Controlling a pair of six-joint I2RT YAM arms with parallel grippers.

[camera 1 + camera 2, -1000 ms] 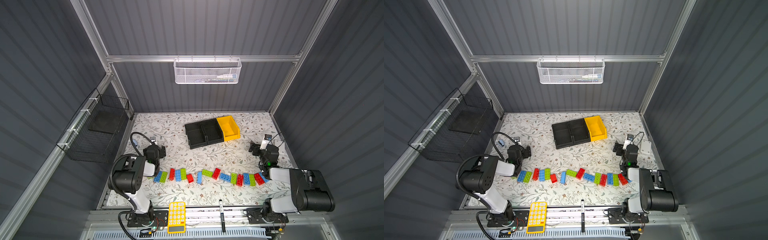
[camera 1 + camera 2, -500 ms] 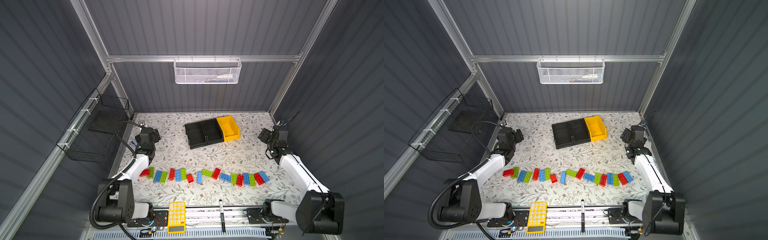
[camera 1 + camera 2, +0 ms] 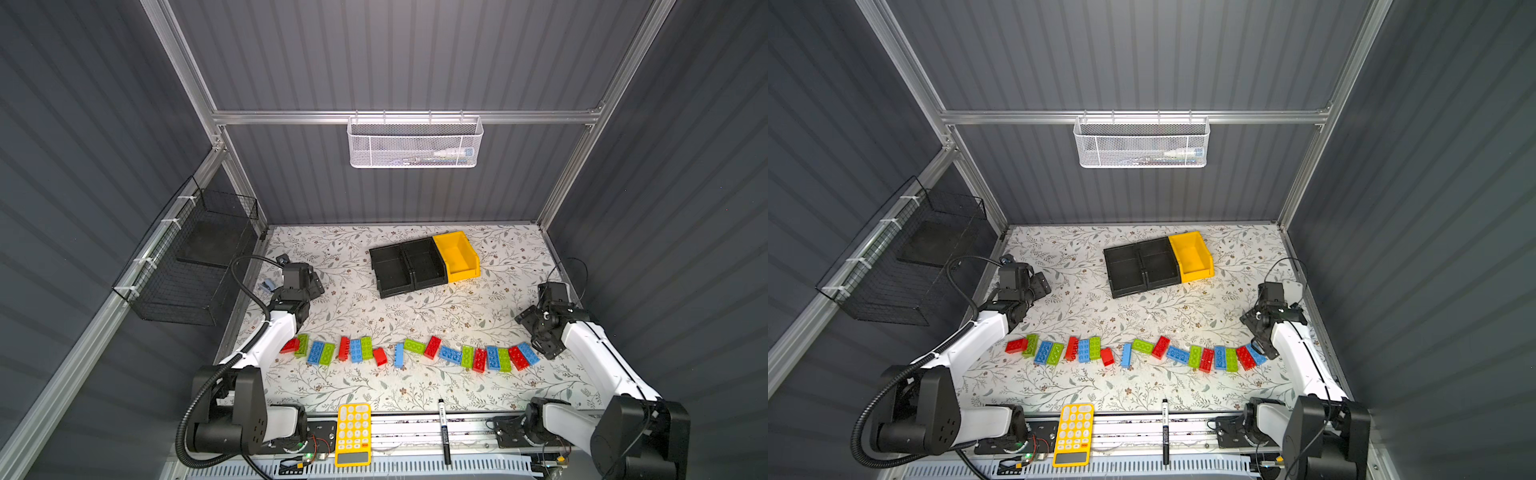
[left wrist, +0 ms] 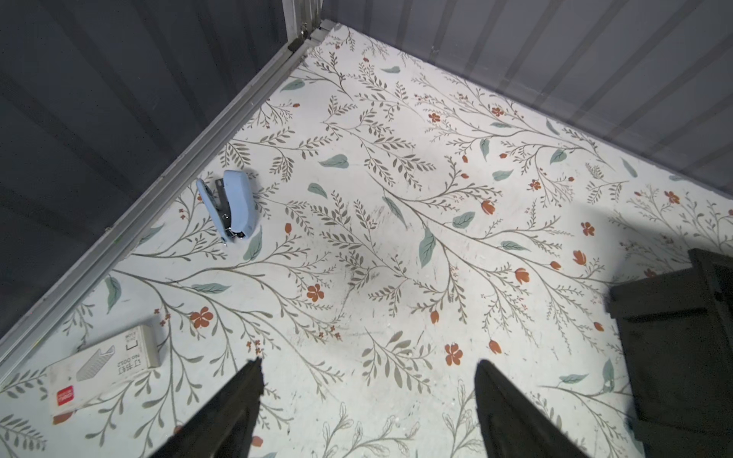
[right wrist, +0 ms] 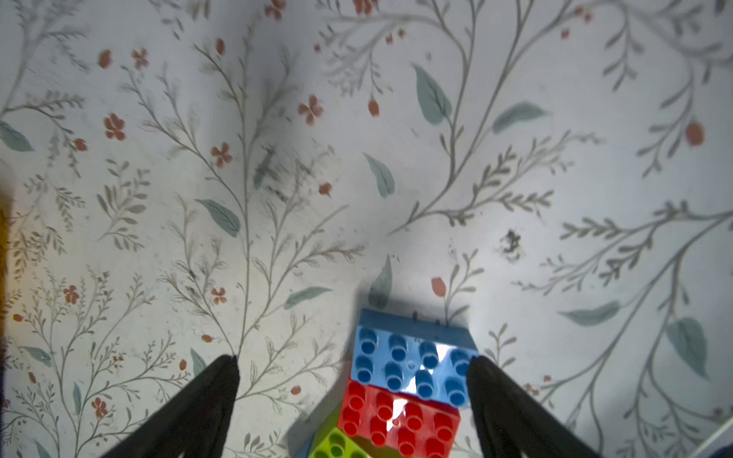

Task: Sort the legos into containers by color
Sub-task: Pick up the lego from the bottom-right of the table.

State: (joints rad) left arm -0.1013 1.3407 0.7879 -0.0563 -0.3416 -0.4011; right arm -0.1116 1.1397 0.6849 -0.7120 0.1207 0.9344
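Right end effector hangs low over the right end of the brick row, jaws spread wide and holding nothing. Left end effector, equally wide and empty, hovers over bare desk well apart from the bricks. Two black bins and a yellow bin sit at the back and appear empty. Red, green and blue legos lie in a row across the front. Sorting looks unstarted. Next, the right arm should centre over the end blue brick, descend and close.
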